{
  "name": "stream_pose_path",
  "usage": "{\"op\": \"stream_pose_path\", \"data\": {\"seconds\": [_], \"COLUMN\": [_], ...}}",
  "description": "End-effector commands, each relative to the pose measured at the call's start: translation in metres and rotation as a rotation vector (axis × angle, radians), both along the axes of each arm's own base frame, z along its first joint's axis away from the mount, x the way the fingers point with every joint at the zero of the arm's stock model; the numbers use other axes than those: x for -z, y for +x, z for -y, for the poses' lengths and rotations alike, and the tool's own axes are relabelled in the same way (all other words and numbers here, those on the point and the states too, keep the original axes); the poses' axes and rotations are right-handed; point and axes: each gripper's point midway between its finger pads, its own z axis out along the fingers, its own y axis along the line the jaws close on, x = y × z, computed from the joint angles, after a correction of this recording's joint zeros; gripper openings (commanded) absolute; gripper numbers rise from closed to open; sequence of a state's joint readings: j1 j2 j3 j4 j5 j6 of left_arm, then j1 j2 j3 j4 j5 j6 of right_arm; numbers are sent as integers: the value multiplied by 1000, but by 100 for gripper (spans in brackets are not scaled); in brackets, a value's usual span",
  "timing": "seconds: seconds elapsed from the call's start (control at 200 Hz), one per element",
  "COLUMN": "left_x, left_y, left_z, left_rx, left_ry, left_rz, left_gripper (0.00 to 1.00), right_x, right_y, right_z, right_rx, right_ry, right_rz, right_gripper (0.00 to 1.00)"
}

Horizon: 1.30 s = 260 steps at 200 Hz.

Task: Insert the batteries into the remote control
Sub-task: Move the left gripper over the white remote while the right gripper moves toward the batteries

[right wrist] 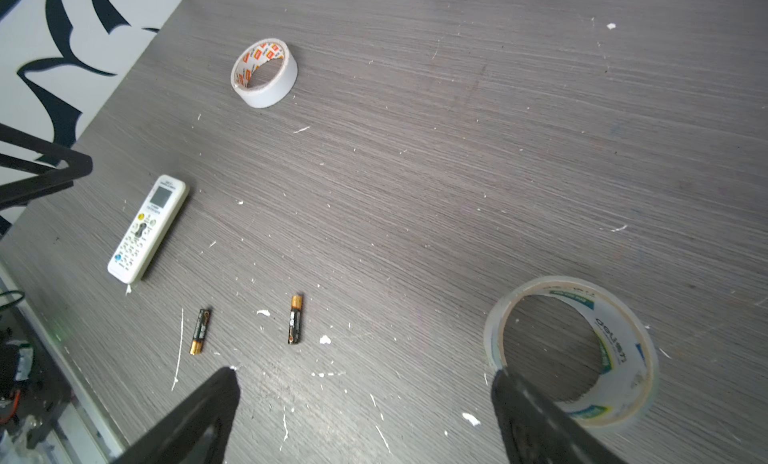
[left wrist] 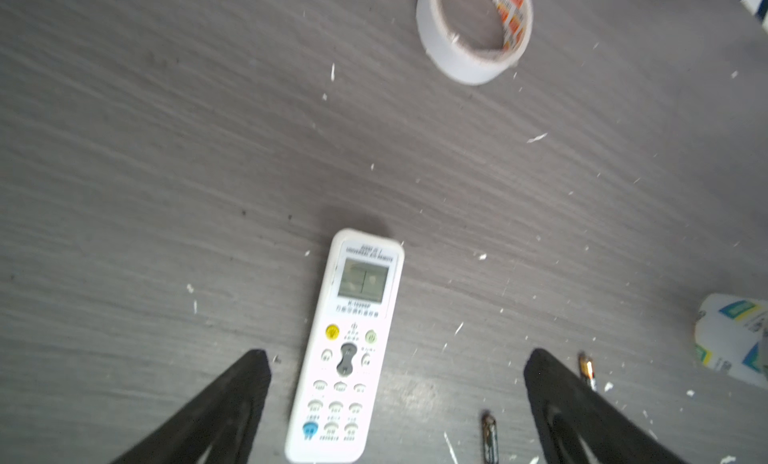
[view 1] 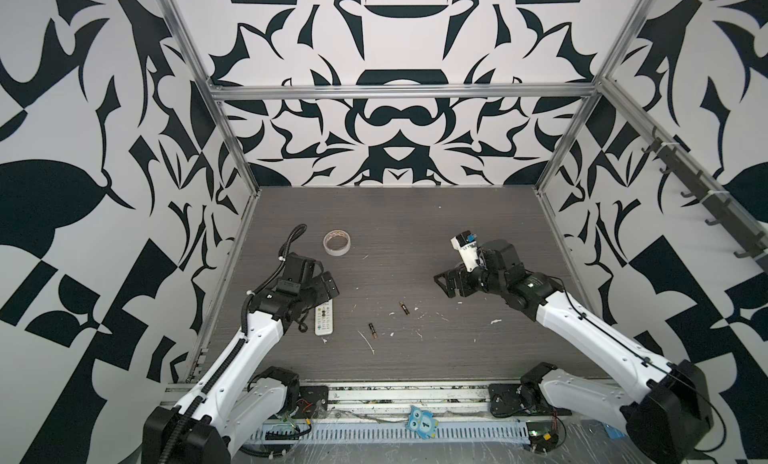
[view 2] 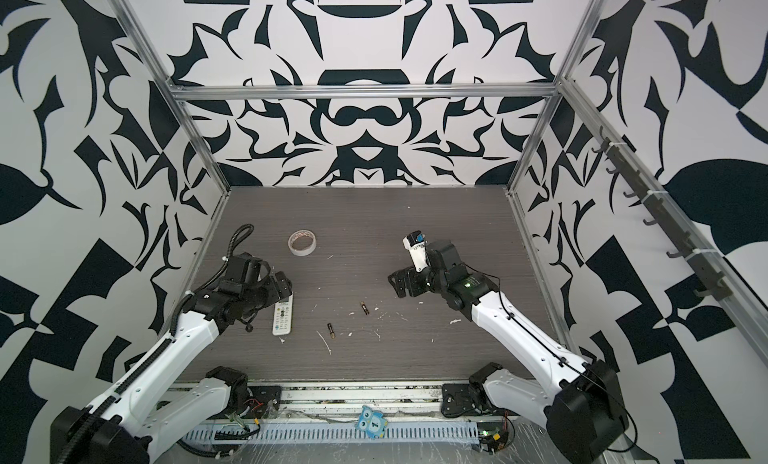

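The left gripper (left wrist: 397, 360) is seen spread wide, nothing held, over the remote (view 1: 324, 319), which is laid face up at the left of the table (view 1: 415, 233). A battery (view 1: 373, 331) is laid right of it, and a second battery (view 1: 404, 308) further right, apart from the first. The right gripper (right wrist: 362, 376) is also spread, nothing gripped, with a tape roll (right wrist: 615, 349) beside one finger.

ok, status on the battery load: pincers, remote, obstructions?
Both open, empty: left pincer over remote, right pincer short of batteries. Remote buttons-up, batteries loose on table. Beside right pincer: clear tape roll.
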<state>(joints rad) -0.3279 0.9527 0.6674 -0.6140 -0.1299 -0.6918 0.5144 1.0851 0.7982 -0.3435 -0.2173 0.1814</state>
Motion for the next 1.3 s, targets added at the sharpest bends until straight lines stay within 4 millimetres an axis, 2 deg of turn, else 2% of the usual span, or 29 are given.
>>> {"op": "stream_pose_path", "data": {"seconds": [0.0, 0.23, 0.625, 1.075, 1.295], "left_x": [6, 16, 19, 27, 30], "left_y": [-19, -23, -23, -28, -30], "left_z": [3, 6, 2, 2, 2], "left_rx": [9, 25, 3, 3, -2], "left_ry": [0, 38, 73, 77, 80], "left_rz": [-75, -165, -174, -195, -200], "left_gripper": [99, 99, 99, 99, 100], "right_x": [-21, -19, -18, -12, -2], "right_y": [-7, -20, -32, -41, -43], "right_z": [-4, -16, -28, -32, -38], "right_rx": [-29, -76, -126, -153, -184], "right_ry": [-9, -10, -3, -16, -15], "right_rz": [39, 27, 17, 3, -9], "right_gripper": [96, 95, 96, 94, 94]}}
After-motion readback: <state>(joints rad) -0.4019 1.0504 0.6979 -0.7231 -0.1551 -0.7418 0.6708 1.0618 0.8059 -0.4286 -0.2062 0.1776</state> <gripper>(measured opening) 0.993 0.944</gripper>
